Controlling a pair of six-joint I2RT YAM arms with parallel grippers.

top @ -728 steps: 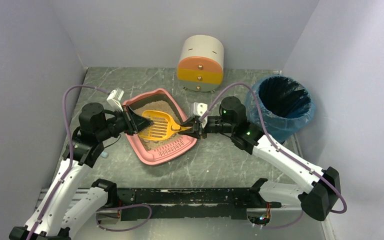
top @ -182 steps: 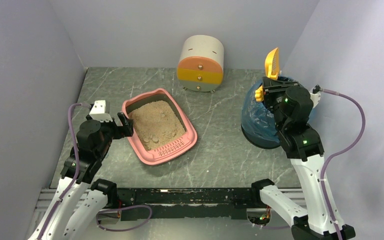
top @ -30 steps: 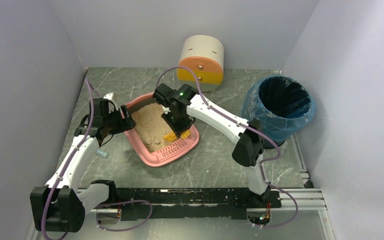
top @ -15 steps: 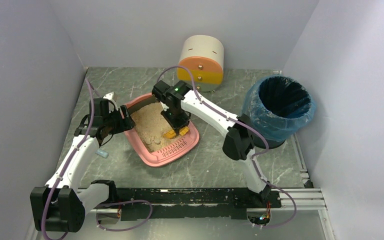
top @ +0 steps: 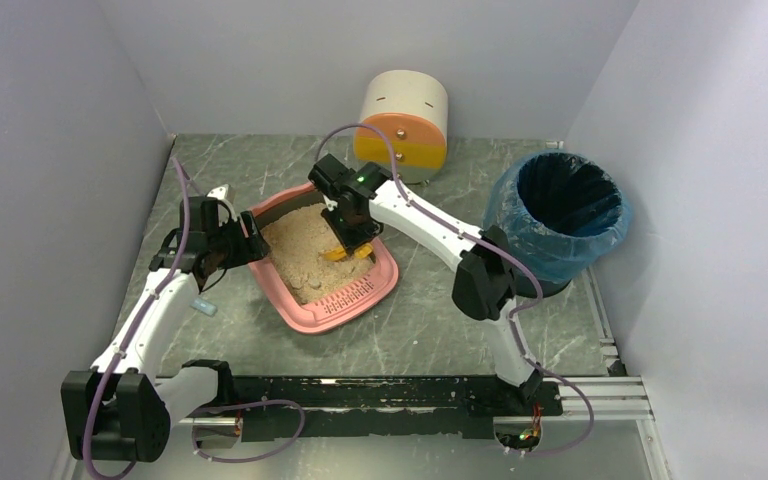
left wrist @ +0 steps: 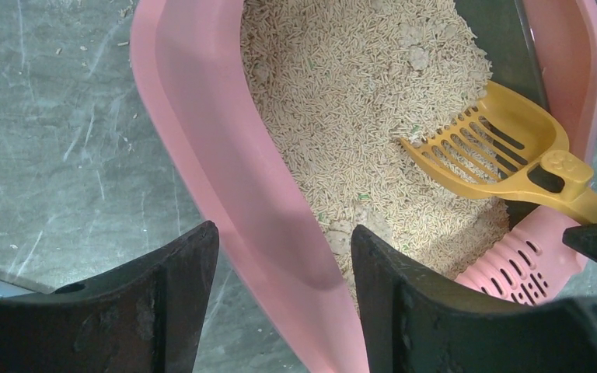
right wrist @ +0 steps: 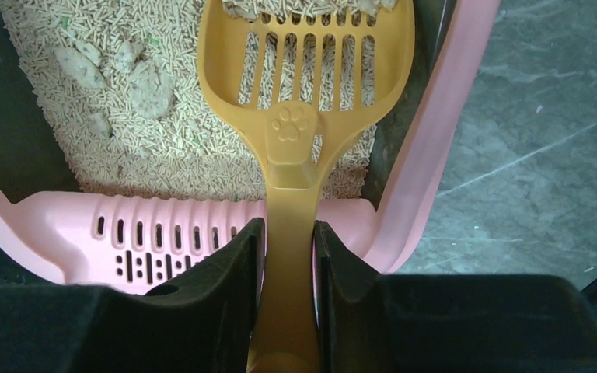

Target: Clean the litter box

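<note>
Litter box of shallow pink plastic [top: 308,318], filled with beige pellet litter [left wrist: 342,101], sits on the grey marbled tabletop [top: 440,330], toward nine o'clock from its centre. From above, the right arm hides its own grip. The right wrist view shows the right gripper [right wrist: 289,260] clamped tight on the handle of a yellow slotted plastic scoop [right wrist: 291,128], with grey clumps [right wrist: 136,78] at ten o'clock of the blade. The left wrist view shows the left gripper [left wrist: 284,256] open, straddling the box's nine-o'clock wall.
</note>
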